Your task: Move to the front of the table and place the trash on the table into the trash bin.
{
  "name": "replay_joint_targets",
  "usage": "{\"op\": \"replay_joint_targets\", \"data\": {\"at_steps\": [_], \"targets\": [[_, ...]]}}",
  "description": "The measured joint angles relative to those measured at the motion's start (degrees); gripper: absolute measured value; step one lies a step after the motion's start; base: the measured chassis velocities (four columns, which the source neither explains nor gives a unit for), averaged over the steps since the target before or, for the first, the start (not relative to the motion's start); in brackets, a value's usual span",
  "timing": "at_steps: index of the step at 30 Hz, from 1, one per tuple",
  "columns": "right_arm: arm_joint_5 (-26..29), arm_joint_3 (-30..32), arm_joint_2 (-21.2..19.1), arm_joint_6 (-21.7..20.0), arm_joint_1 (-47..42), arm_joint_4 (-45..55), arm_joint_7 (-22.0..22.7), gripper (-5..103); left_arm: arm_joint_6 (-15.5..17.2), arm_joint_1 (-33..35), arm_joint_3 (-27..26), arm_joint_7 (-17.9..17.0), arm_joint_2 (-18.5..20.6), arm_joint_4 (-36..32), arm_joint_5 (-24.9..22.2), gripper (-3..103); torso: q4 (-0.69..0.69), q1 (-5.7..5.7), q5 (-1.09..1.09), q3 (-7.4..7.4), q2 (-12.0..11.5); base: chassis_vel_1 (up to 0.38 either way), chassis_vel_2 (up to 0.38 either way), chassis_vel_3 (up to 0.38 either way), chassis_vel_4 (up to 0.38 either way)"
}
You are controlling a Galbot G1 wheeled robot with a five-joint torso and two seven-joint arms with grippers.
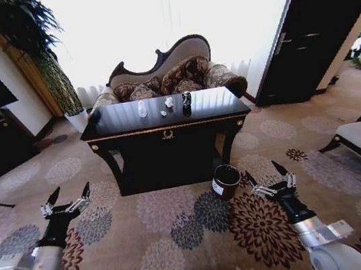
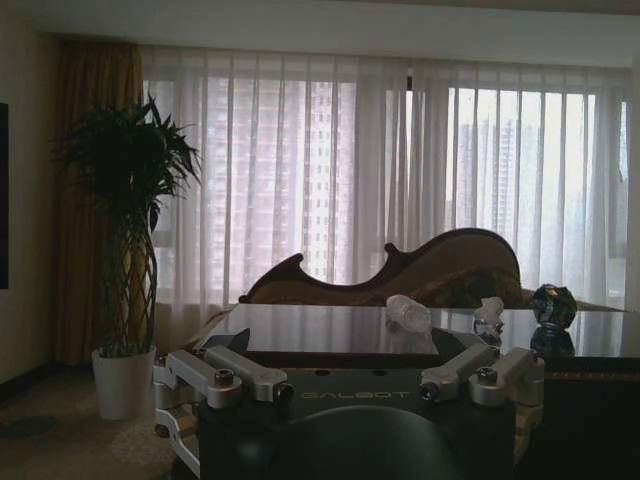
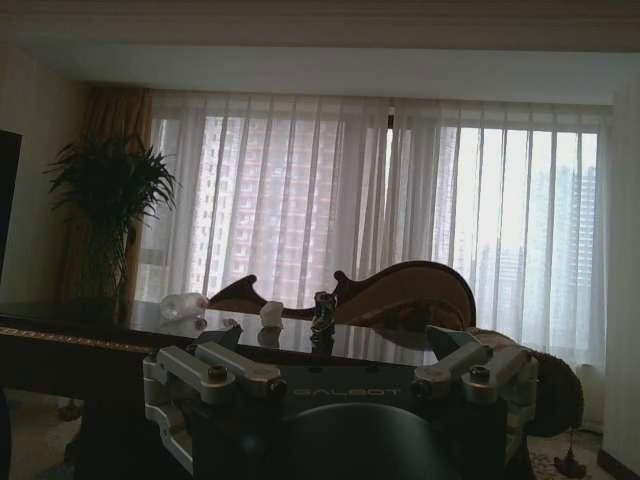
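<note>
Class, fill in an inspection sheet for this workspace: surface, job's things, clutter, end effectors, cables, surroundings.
Surface: glossy black table, beyond the robot.
Job's things: clear bottle, dark can-like item and white paper ball on the tabletop; trash bin on the carpet at the table's front right.
Clutter: nothing seen.
End effectors: left end effector and right end effector open, empty, held in front of the table, higher than its top.
Cables: nothing seen.
Surroundings: sofa behind the table, potted plant on the left, sheer curtains.
</note>
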Motion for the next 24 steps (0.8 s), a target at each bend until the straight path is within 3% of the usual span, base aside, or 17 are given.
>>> {"op": "replay_joint_targets", "data": {"at_steps": [24], "targets": [[0.87,0.24,0.15,-0.05,0.05,0.23,0.01,100,-0.21,0.23,1.06,0.23,-1.10,-0.25,0.97,100,0.00,-0.01,0.00,0.00,0.01,-0.195,0.193,0.193,-0.196]]}}
